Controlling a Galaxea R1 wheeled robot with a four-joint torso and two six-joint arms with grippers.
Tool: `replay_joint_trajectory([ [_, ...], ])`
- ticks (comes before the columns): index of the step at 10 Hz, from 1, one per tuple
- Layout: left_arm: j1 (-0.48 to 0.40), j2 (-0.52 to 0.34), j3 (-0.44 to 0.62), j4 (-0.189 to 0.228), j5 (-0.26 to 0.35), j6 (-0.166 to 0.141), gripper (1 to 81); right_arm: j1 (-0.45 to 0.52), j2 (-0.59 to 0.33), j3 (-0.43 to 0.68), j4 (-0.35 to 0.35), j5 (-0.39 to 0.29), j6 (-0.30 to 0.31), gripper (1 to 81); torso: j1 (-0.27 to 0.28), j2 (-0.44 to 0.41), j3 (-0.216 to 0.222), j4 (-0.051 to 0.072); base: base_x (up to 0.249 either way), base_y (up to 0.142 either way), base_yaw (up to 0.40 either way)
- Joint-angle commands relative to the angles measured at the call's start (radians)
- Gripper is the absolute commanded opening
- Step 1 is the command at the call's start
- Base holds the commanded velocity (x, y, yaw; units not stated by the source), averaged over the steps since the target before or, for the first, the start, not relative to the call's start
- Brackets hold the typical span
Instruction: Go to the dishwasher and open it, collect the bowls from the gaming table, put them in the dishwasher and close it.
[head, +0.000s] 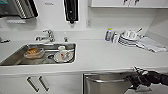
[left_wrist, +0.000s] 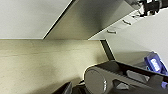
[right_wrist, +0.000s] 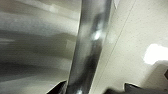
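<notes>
step: opening dishwasher (head: 106, 83)
right pincer (head: 136, 79): at handle (right_wrist: 87, 50), grip state unreadable
next: needs outward pull

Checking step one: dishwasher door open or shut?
Shut: the dishwasher door stands upright under the counter, right gripper at its handle.

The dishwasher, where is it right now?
In the head view, the dishwasher sits under the white counter, right of the sink, with the right gripper at its handle's end.
</notes>
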Motion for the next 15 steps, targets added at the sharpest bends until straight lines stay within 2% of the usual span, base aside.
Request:
replay_joint_trajectory([
  [1,-0.048,-0.054,0.026,0.031,0.029,0.004,81.1,-0.014,-0.019,0.04,0.005,-0.204,-0.004,81.1,0.0,0.0,0.0,0.0,0.0,0.0,0.0],
  [6,-0.048,-0.054,0.025,0.029,0.031,0.004,81.1,-0.065,-0.019,-0.004,0.002,-0.193,-0.005,81.1,0.0,0.0,0.0,0.0,0.0,0.0,0.0],
  [9,-0.048,-0.051,0.026,0.029,0.032,0.004,81.1,-0.073,-0.048,0.01,0.004,-0.185,-0.005,81.1,0.0,0.0,0.0,0.0,0.0,0.0,0.0],
  [13,-0.048,-0.048,0.028,0.029,0.034,0.004,81.1,-0.086,-0.078,0.025,0.004,-0.159,-0.007,81.1,0.0,0.0,0.0,0.0,-0.076,0.0,0.0],
  [15,-0.048,-0.045,0.026,0.029,0.034,0.004,81.1,-0.097,-0.088,0.027,0.004,-0.119,-0.005,81.1,0.001,0.0,0.0,0.0,-0.077,0.0,0.0],
])
